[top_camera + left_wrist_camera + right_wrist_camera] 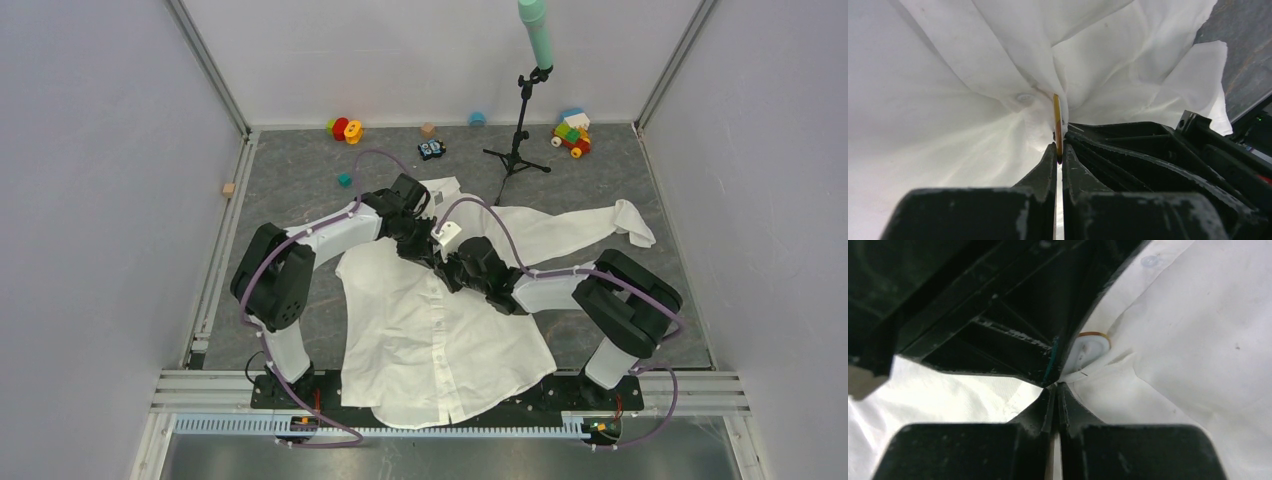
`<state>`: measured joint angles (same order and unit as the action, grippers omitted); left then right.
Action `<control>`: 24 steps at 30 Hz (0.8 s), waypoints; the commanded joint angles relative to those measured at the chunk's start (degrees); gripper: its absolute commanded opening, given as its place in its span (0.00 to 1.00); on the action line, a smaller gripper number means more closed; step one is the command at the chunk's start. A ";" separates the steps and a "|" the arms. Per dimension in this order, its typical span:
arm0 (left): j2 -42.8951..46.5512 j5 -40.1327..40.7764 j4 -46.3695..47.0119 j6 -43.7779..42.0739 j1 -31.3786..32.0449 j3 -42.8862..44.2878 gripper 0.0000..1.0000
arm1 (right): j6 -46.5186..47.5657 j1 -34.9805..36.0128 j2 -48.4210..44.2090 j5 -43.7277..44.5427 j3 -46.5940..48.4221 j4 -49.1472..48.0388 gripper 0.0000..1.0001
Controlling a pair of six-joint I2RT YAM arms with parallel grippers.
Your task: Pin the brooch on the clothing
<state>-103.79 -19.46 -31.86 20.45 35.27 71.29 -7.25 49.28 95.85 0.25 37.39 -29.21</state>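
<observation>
The white shirt (440, 340) lies spread on the grey table, collar toward the back. Both grippers meet over its upper chest. My left gripper (1058, 150) is shut on the brooch (1057, 120), a thin gold-rimmed disc seen edge-on, pressed against a bunched fold of shirt (973, 75) beside a button. My right gripper (1056, 387) is shut on a pinch of shirt fabric (1198, 340), right below the brooch (1093, 346), whose white face and gold rim show there. In the top view the left gripper (418, 243) and right gripper (455, 262) touch tip to tip.
A black stand (520, 130) with a teal microphone stands behind the shirt. Toys lie along the back wall: a red and yellow one (345, 129), a small car (431, 150), a block truck (572, 133), small cubes (344, 180). A sleeve (600, 222) stretches right.
</observation>
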 commanded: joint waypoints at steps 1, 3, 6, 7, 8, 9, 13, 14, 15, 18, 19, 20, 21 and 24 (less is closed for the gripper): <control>3.15 -5.93 3.49 -1.47 0.25 0.60 0.02 | 2.30 0.41 -3.93 -2.86 -0.44 -1.78 0.16; 3.18 -7.10 3.08 -1.22 0.17 0.83 0.02 | 3.04 0.40 -7.47 -3.15 -1.48 -0.25 0.27; 3.93 -8.62 2.90 -0.59 -0.24 0.86 0.02 | 4.12 0.38 -14.33 -3.06 -4.67 2.02 0.42; 4.14 -9.18 2.94 -0.51 -0.26 0.95 0.02 | 4.53 0.32 -16.86 -2.98 -5.83 3.37 0.46; 4.35 -9.72 2.80 -0.50 -0.42 1.19 0.02 | 5.03 0.29 -19.50 -3.04 -6.65 4.51 0.50; 4.51 -10.24 2.53 -0.50 -0.53 1.39 0.02 | 5.34 0.30 -21.77 -3.17 -7.68 6.06 0.53; 5.36 -13.97 1.45 -1.12 -1.15 1.80 0.02 | 6.02 -0.79 -33.27 -4.90 -11.81 10.43 0.72; 5.79 -14.94 1.32 -1.64 -1.21 1.56 0.02 | 6.02 -1.77 -35.71 -5.79 -12.90 11.14 0.77; 6.37 -15.67 1.07 -2.09 -1.23 1.26 0.02 | 5.98 -2.89 -38.34 -7.57 -13.62 11.83 0.80; 8.15 -17.81 -0.22 -4.46 -1.25 0.23 0.02 | 5.75 -7.69 -44.28 -14.58 -14.85 13.50 0.86; 8.56 -18.31 -0.39 -5.15 -1.23 -0.18 0.02 | 5.67 -9.49 -45.57 -17.05 -14.96 13.95 0.86; 9.08 -19.09 -0.40 -5.75 -1.25 -0.71 0.02 | 5.52 -11.03 -46.81 -20.11 -15.04 14.02 0.87; 9.44 -20.14 -0.40 -6.48 -1.20 -1.20 0.02 | 5.42 -12.77 -47.61 -23.25 -15.06 14.01 0.87; 10.38 -23.04 -1.34 -8.64 -1.18 -1.93 0.02 | 5.62 -15.62 -48.82 -30.44 -14.81 13.89 0.87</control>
<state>-96.57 -35.57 -31.66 17.39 33.98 70.30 -2.09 36.49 48.77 -17.34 22.61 -15.57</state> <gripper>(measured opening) 0.045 0.871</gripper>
